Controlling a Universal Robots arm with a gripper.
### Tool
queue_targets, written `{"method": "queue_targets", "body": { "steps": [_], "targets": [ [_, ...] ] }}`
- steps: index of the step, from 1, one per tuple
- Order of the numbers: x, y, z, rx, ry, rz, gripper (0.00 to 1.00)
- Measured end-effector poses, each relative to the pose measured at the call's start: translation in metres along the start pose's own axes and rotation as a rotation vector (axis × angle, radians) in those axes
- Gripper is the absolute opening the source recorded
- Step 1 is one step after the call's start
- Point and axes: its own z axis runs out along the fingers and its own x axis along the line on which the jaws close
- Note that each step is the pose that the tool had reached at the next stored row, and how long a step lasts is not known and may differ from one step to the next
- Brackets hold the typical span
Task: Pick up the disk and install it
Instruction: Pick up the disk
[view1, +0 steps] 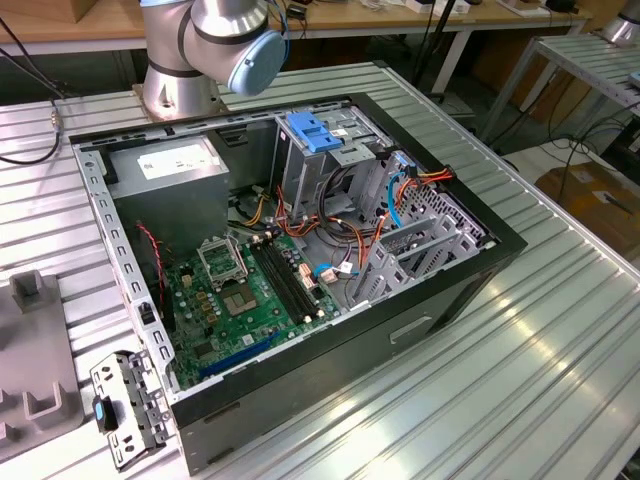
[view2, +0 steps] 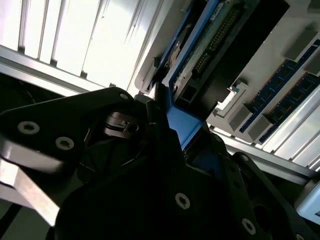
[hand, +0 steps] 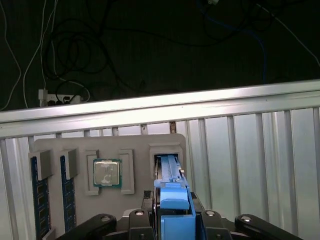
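The disk stands on edge at a slot of a grey holder tray, its blue carrier facing the first wrist view. My gripper has its black fingers pressed against both sides of the carrier, shut on it. In the second wrist view the disk shows its metal body and circuit-board side, with the blue carrier edge running into my gripper. Whether its far end still sits in the slot I cannot tell.
The tray also carries a processor chip and blue memory sticks. In the exterior view the open computer case lies on the ribbed metal table, with a grey drive bay topped by a blue bracket. A loose metal bracket lies beside the case.
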Motion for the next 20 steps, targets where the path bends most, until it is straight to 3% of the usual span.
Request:
{"method": "queue_targets", "body": {
  "steps": [8,17,20],
  "targets": [
    [0.0001,0.0,0.0001,0.0,-0.0001,0.0,0.37],
    [0.0006,0.0,0.0002,0.0016,-0.0027,-0.099,0.37],
    [0.0006,0.0,0.0002,0.0017,-0.003,-0.103,0.37]
  ]
}}
